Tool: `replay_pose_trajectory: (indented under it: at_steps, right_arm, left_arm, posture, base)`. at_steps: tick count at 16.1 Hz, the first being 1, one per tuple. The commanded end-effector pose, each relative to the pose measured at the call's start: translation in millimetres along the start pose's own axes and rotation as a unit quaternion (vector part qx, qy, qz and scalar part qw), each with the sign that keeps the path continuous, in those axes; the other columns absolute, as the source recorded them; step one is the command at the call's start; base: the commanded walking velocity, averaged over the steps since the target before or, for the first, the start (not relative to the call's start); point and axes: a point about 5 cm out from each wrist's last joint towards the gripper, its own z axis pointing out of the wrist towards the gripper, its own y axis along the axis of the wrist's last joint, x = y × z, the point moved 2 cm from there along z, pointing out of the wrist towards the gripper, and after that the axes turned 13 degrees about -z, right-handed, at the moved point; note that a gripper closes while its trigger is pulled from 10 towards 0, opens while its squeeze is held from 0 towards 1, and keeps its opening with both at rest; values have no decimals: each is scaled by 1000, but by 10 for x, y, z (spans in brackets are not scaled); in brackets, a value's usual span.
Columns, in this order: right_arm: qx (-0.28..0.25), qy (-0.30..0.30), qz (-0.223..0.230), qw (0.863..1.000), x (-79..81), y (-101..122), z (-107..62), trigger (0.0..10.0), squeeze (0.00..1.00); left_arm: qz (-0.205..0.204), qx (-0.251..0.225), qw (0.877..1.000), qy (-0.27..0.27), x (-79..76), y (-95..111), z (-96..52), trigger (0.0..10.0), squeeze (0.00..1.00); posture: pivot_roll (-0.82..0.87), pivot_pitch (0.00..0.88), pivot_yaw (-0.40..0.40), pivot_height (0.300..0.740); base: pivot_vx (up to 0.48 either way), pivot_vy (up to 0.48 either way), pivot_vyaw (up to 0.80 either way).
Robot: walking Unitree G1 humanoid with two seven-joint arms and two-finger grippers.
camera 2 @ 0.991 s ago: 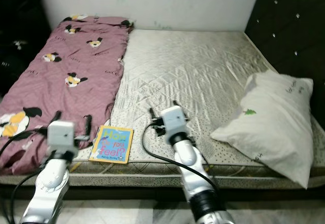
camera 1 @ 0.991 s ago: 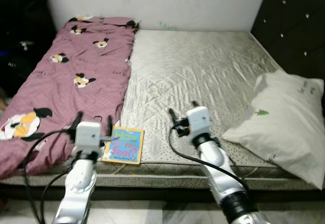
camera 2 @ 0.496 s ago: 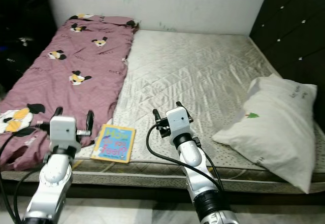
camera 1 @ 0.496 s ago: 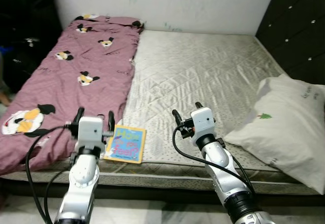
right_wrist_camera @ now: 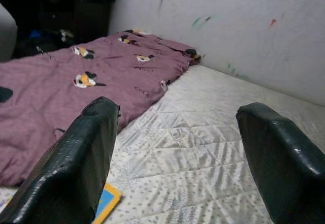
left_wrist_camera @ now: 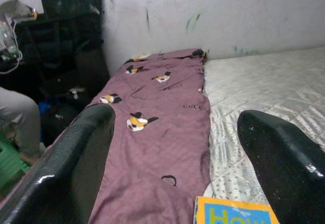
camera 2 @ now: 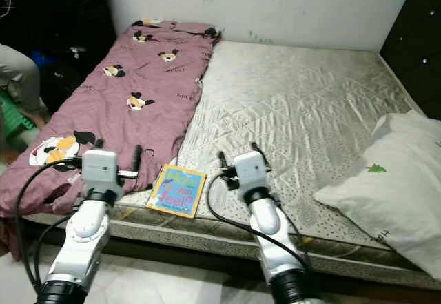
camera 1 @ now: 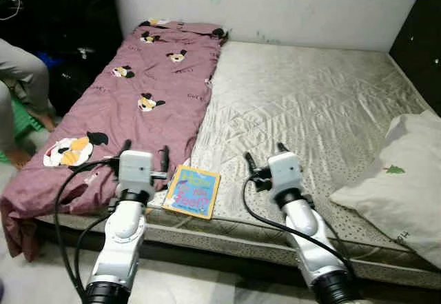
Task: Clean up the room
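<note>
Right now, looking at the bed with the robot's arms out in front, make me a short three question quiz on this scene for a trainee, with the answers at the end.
1. True or false: the colourful children's picture book lies near the front edge of the pale quilted mattress, between the left gripper and the right gripper.
2. Which thing lies on the robot's right side of the bed? A) the maroon cartoon-print blanket B) the white pillow with a small green tree print C) the book
3. Fill in: both grippers have their fingers ____ and hold nothing.

Key: 1 true; 2 B; 3 open.
</note>
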Motion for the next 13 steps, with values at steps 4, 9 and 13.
replay_pose_trajectory:
  at_steps: [4,9,13]
  right_arm:
    - [5,3,14,1000,4,4,18,10000,0]
    - [20,7,19,1000,3,-33,33,10000,0]
    - [14,9,13,1000,-10,-23,20,10000,0]
  left_arm:
    - [1,4,1000,0,33,1,-21,10000,0]
    - [-4,3,1000,6,45,0,-32,10000,0]
    - [-21,9,1000,0,18,-22,-18,10000,0]
  posture:
    - [-42,0,2,740]
    - [-34,0,-8,740]
    - [-44,0,-9,740]
  base:
    - [0,0,0]
    - [0,0,-480]
    - [0,0,-400]
